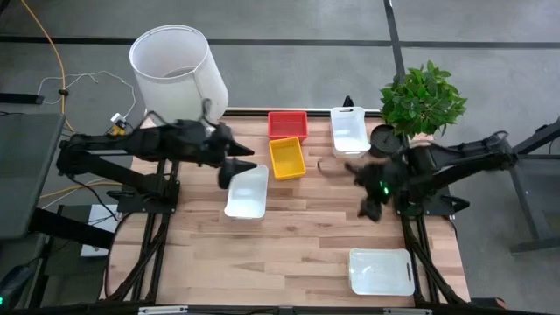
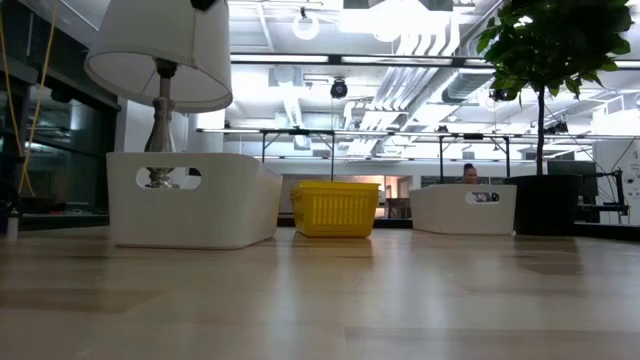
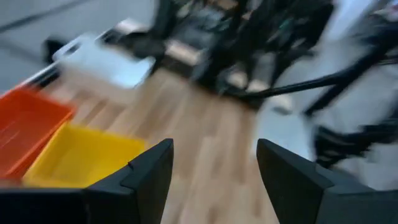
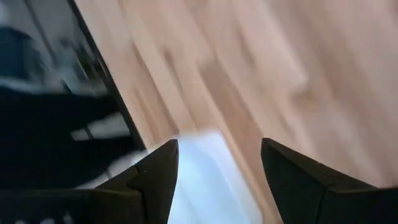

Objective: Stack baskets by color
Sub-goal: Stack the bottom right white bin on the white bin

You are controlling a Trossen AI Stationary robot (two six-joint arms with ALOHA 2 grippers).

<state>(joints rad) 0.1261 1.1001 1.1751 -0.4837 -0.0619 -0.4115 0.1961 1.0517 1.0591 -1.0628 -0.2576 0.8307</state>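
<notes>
On the wooden surface [image 1: 297,245] the small red plastic basket [image 1: 287,124] sits at twelve o'clock with the yellow plastic basket [image 1: 287,157] touching it below, while white plastic baskets lie at one [image 1: 349,129], nine [image 1: 248,191] and five o'clock [image 1: 381,271]. Nothing looks stacked yet, so this seems an opening reach. The left end effector [image 1: 229,168], fingers spread and empty, hovers beside the nine-o'clock basket; the right end effector [image 1: 372,203], also parted and empty, must likely descend onto a white basket's rim.

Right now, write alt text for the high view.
Overhead on a wooden table: the open left gripper hovers by a white basket, the open right gripper is empty. Red, yellow and two more white baskets lie scattered.
</notes>
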